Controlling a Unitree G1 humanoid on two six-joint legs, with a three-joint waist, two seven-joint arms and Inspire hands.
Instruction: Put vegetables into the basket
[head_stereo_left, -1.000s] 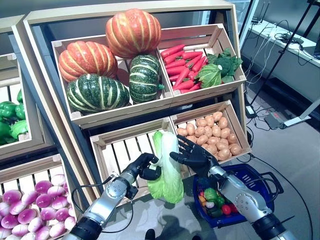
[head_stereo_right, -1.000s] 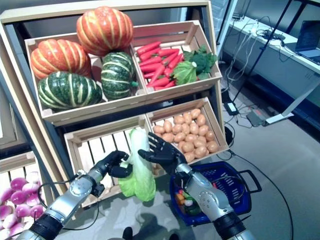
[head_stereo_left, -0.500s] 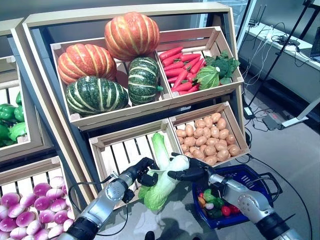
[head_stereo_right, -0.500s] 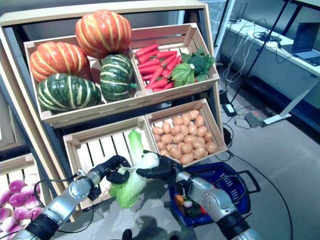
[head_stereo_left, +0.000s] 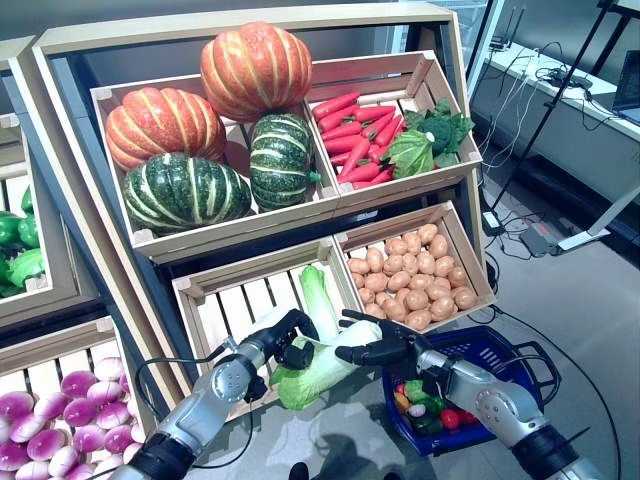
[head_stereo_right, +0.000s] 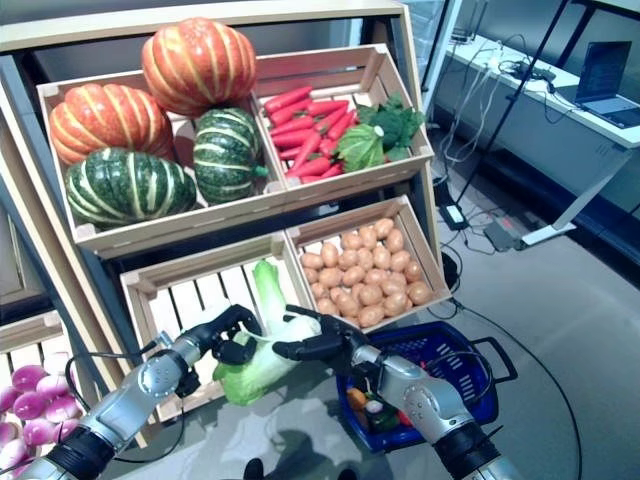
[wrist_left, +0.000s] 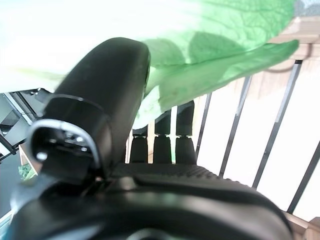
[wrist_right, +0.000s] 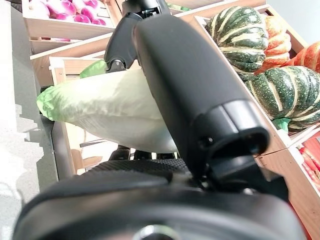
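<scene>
A napa cabbage (head_stereo_left: 312, 356) hangs lying across in front of the lower left crate (head_stereo_left: 222, 302), white stem to the right, green leaves to the left. My left hand (head_stereo_left: 287, 336) is curled round its leafy half (wrist_left: 200, 40). My right hand (head_stereo_left: 378, 345) rests open against the stem end (wrist_right: 100, 105). A second cabbage (head_stereo_left: 318, 298) leans upright in that crate behind them. The blue basket (head_stereo_left: 521, 346) sits on the floor under my right forearm, holding several small vegetables (head_stereo_left: 424, 402).
Striped pumpkins (head_stereo_left: 190, 150) fill the upper left crate; carrots and leafy greens (head_stereo_left: 385, 135) the upper right. Potatoes (head_stereo_left: 420, 278) lie in the lower right crate. Purple turnips (head_stereo_left: 55, 415) and green peppers (head_stereo_left: 15, 240) sit in the left shelf. A desk (head_stereo_left: 590, 100) stands far right.
The held cabbage has tipped from upright to lying across. My right hand went from spread open beside it to resting open against its stem.
</scene>
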